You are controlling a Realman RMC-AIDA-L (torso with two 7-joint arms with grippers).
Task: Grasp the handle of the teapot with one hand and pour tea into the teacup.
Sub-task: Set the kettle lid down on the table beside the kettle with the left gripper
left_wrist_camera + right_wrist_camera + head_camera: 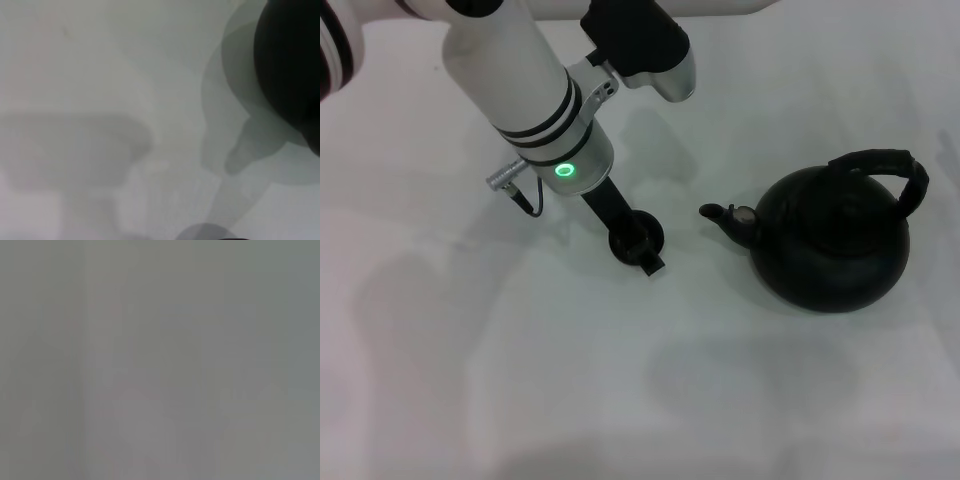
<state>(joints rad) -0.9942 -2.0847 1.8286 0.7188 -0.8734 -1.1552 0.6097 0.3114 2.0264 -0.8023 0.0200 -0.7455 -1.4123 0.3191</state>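
Note:
The teapot (830, 250) stands upright on the white table at the right, its spout (720, 213) pointing left toward the teacup. Its handle (888, 165) arches over the top, and nothing holds it. The small dark teacup (632, 236) sits on the table left of the spout. My left gripper (645, 255) reaches down from the upper left and is shut on the teacup's rim. In the left wrist view the teapot's black body (290, 65) fills the upper right corner. The right gripper is out of view.
The white table (520, 380) stretches around both objects. The left arm's white forearm (520, 90) with a green light ring crosses the upper left. The right wrist view shows only a plain grey surface.

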